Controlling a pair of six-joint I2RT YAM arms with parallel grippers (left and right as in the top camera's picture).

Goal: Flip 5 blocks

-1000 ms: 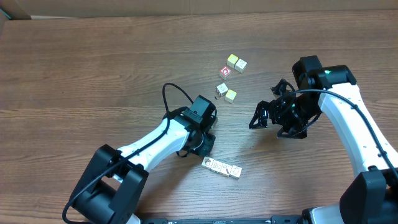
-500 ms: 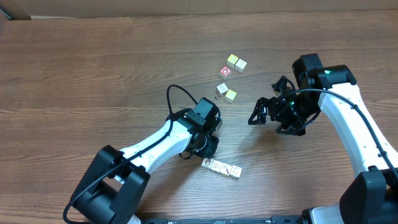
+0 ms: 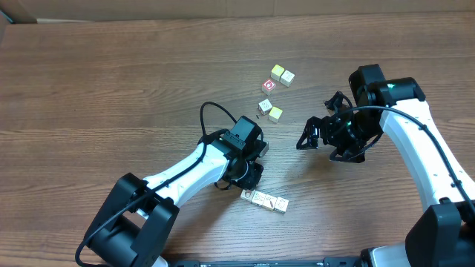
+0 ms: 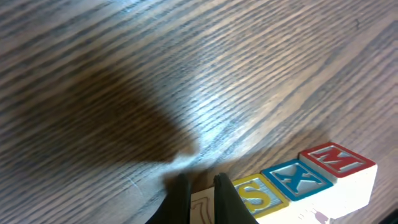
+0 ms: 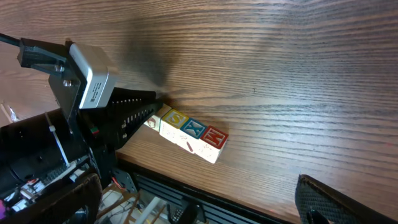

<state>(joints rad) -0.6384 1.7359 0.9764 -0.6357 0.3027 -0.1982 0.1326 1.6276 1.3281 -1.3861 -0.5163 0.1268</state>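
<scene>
Several pale blocks lie in a short row (image 3: 264, 200) near the table's front edge. Their sides show a yellow S (image 4: 255, 194), a blue X (image 4: 297, 178) and a red M (image 4: 333, 159). My left gripper (image 3: 249, 181) hangs at the row's left end. It is shut (image 4: 200, 182), its tips just over the whitish end block (image 4: 203, 210), holding nothing. Another whitish picture block (image 3: 265, 106) sits farther back. My right gripper (image 3: 315, 127) stands open to the right, well away from the row (image 5: 189, 132). Both of its fingers (image 5: 336, 200) show in the right wrist view.
A yellow-topped cube, a white cube and a red-faced cube (image 3: 269, 86) lie at the back. A second yellow-topped cube (image 3: 275, 113) sits beside the lone picture block. The table's front edge (image 5: 249, 202) runs just below the row.
The left gripper has shifted a little to the right, toward the row's end. The right arm has not moved.
</scene>
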